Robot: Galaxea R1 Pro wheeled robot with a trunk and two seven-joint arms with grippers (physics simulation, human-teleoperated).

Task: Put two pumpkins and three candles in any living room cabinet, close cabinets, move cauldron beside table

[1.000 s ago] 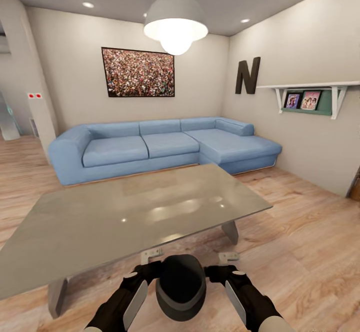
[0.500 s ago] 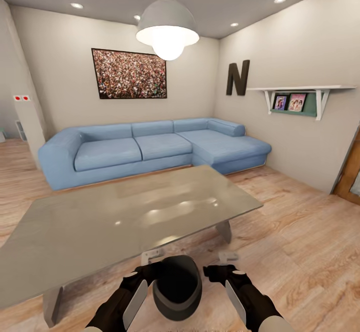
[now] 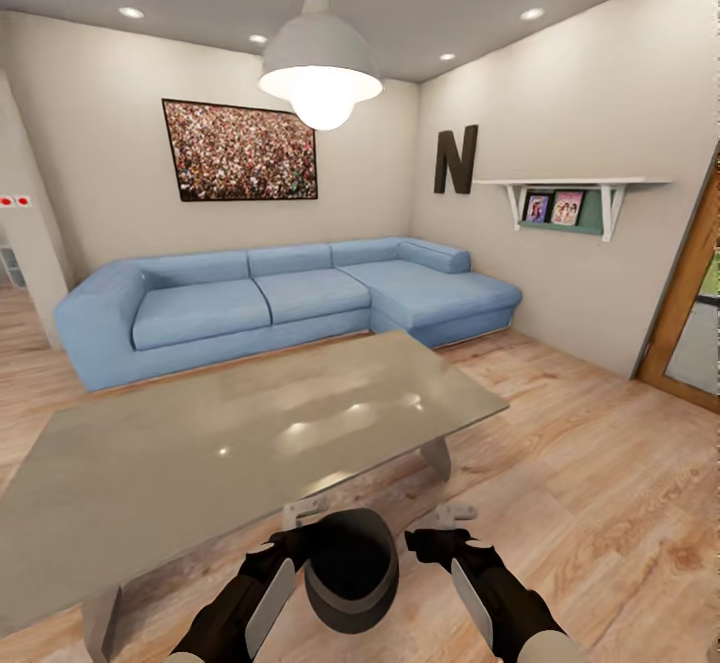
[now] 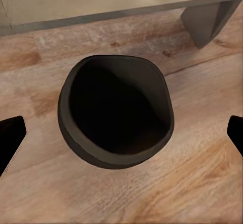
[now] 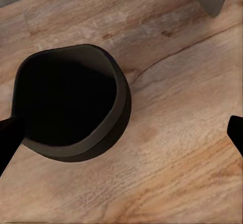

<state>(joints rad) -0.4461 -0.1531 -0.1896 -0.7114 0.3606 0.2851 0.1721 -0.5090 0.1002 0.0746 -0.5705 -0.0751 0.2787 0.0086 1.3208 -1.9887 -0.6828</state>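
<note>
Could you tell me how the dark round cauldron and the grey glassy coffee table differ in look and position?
The dark round cauldron is near-black, matt and bowl-shaped with an open mouth; the grey glassy coffee table is pale, flat, rectangular and reflective. The cauldron sits low between the left gripper and right gripper, while the table stands on angled slab legs. The cauldron is far smaller than the table. Both are on the same wooden floor, close together.

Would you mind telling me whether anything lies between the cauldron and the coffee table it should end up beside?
Nothing visible does: the cauldron stands on the floor between both grippers, with bare wooden floor between it and the table.
</note>
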